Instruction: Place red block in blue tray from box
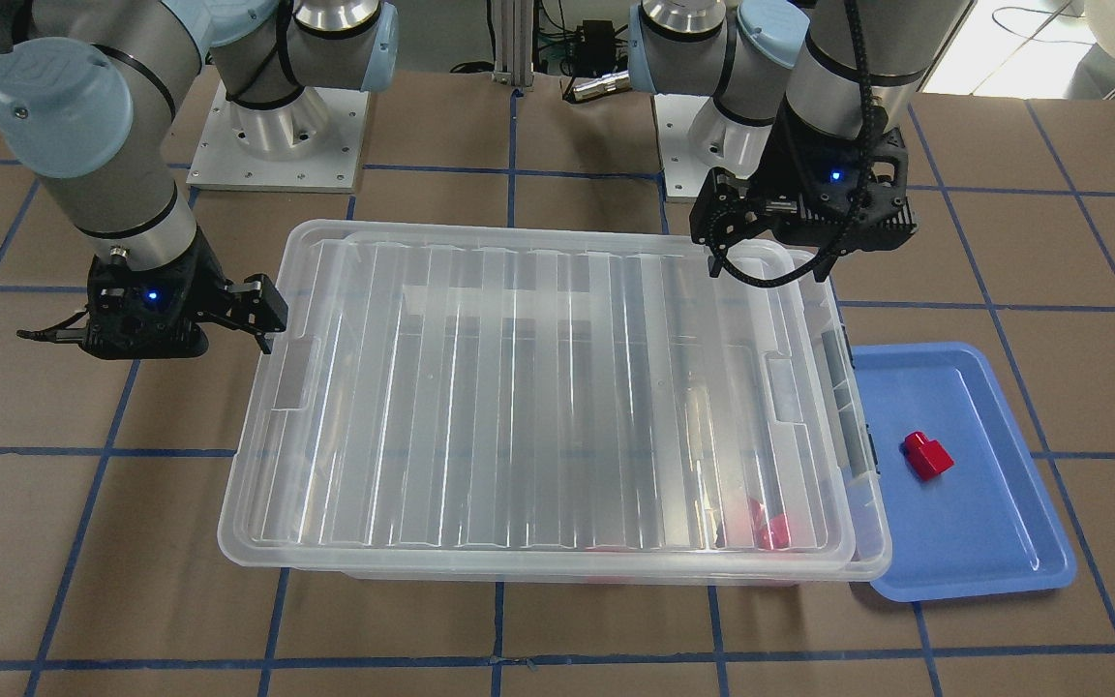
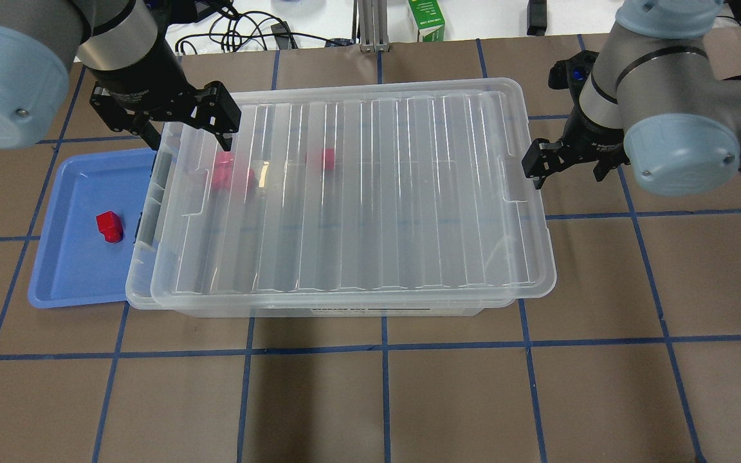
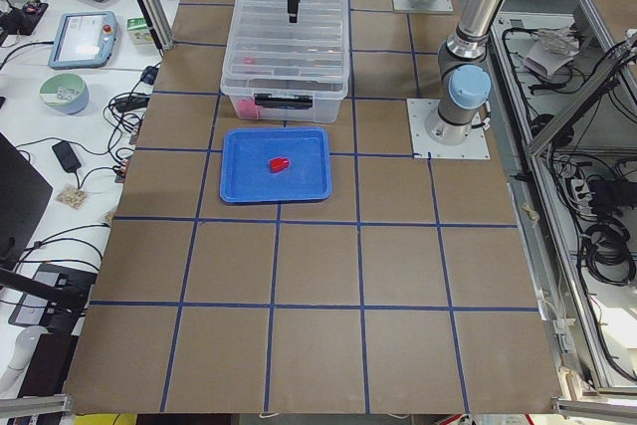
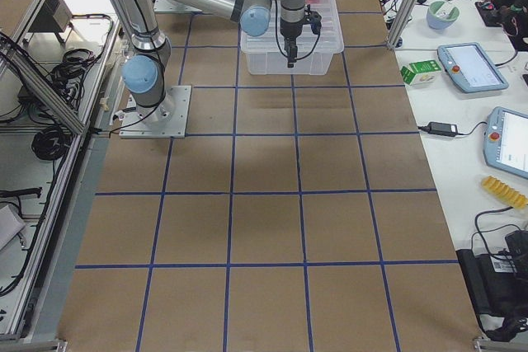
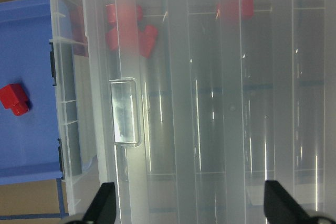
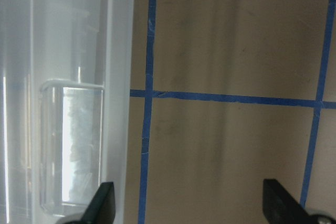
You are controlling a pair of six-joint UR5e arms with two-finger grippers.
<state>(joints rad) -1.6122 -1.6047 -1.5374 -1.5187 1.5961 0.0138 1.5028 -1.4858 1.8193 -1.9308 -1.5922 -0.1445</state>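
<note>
The red block (image 2: pixel 109 226) lies in the blue tray (image 2: pixel 74 276), apart from both grippers; it also shows in the front view (image 1: pixel 926 455) and the left wrist view (image 5: pixel 14 98). The tray (image 1: pixel 993 523) sits against one short end of the box (image 2: pixel 345 193), whose ribbed clear lid rests on it slightly askew. My left gripper (image 2: pixel 187 136) is open and empty above the middle of the lid's tray-side end. My right gripper (image 2: pixel 567 170) is open and empty just off the box's other short end (image 6: pixel 189 205).
Several other red blocks (image 2: pixel 222 170) lie inside the box near the tray end, blurred through the lid (image 5: pixel 126 30). The table is brown with a blue tape grid (image 2: pixel 383 347). Cables and a green carton (image 2: pixel 426 19) lie beyond its far edge.
</note>
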